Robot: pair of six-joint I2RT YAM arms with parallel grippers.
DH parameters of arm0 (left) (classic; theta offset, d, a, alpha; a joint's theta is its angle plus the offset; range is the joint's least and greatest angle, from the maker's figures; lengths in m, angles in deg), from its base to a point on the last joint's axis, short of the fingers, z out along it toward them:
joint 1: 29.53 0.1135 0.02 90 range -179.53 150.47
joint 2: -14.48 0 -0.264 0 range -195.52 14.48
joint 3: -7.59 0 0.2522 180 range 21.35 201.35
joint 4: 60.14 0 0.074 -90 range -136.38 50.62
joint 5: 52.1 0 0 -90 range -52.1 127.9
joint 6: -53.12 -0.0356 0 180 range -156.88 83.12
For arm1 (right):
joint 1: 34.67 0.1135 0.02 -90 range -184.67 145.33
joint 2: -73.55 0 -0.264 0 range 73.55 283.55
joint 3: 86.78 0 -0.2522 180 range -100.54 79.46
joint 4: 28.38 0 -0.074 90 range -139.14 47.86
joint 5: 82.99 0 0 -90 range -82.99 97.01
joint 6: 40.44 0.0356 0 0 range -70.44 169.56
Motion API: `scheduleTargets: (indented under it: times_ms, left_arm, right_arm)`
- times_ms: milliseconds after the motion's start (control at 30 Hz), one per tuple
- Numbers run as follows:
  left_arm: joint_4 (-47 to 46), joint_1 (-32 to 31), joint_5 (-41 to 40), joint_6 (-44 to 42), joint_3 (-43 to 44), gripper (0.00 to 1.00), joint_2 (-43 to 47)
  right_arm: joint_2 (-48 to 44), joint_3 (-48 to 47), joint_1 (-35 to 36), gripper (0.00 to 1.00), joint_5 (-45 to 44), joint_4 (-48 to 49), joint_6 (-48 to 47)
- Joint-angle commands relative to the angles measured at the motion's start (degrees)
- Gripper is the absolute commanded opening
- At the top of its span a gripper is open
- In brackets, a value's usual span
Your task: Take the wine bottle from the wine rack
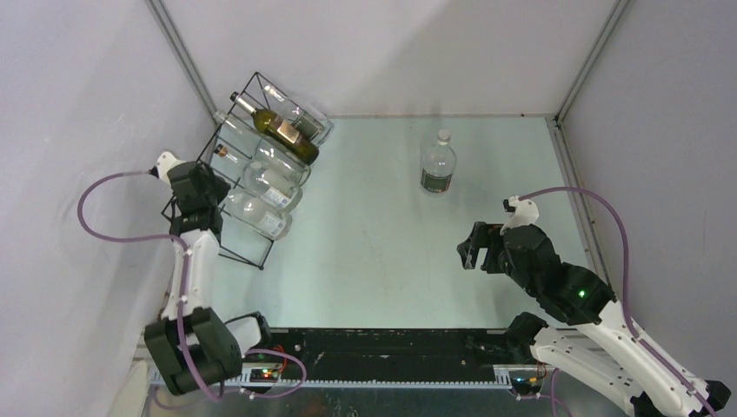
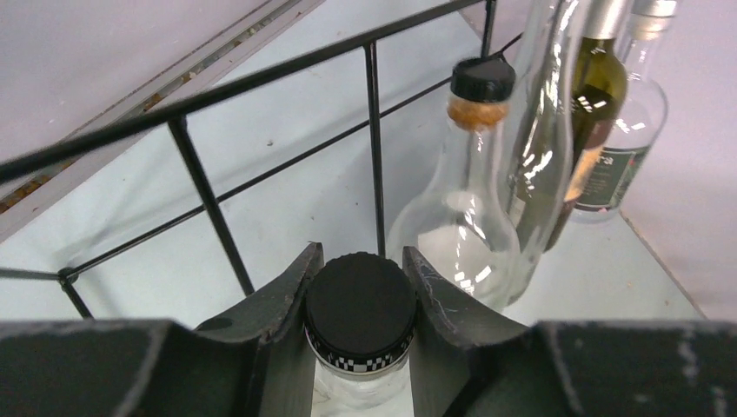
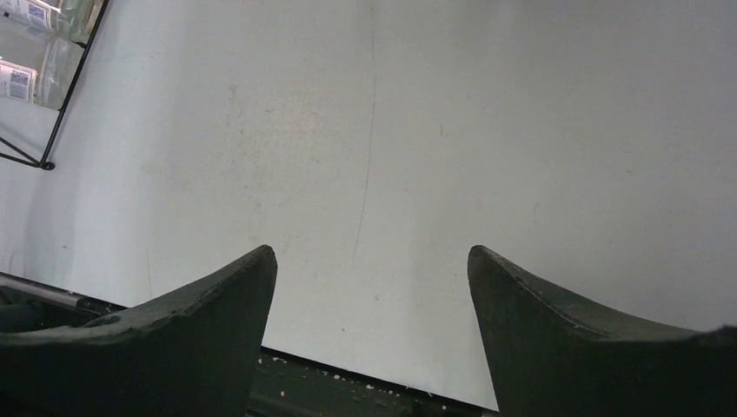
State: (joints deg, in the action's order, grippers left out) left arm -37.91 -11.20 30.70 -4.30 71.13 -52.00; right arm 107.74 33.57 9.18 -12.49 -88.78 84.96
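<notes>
The black wire wine rack (image 1: 246,259) stands at the table's far left with several bottles lying in its cells. My left gripper (image 1: 215,202) reaches in from the left and is shut on the black screw cap (image 2: 361,308) of the lowest clear wine bottle (image 1: 258,217). In the left wrist view both fingers (image 2: 282,291) press the cap's sides, and rack wires (image 2: 209,195) cross just behind. My right gripper (image 1: 469,248) hovers open over the table at the right, with nothing between its fingers (image 3: 217,304).
A dark green bottle (image 1: 282,129) and more clear bottles (image 1: 274,182) lie higher in the rack. A cork-topped clear bottle (image 2: 461,217) lies right beside the held cap. A clear bottle (image 1: 437,165) stands upright at mid-table. Walls close in on the left and back.
</notes>
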Motion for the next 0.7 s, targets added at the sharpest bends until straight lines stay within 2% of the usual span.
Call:
scheduleTargets:
  times_ms: [0,167,333,667]
  left_arm:
    - [-4.74,-0.75,-2.61,-2.50,-1.93,0.00,8.41]
    - [-6.39,-2.92,-2.76,-2.96,-4.30,0.00,14.38]
    - [-7.24,-7.90,-4.36,-3.90,-5.54,0.00,18.50]
    - [-5.84,-15.63,-5.63,-7.52,-5.28,0.00,21.96]
  right_arm:
    - [-0.59,-0.11,-0.19,0.83,0.56,0.16,0.55]
    - [-0.85,-0.15,-0.32,0.83,1.06,0.23,1.36]
    - [-1.01,-0.17,-0.28,0.82,1.81,0.40,2.09]
    - [-2.44,-0.52,-0.27,0.82,-1.86,-3.08,2.73]
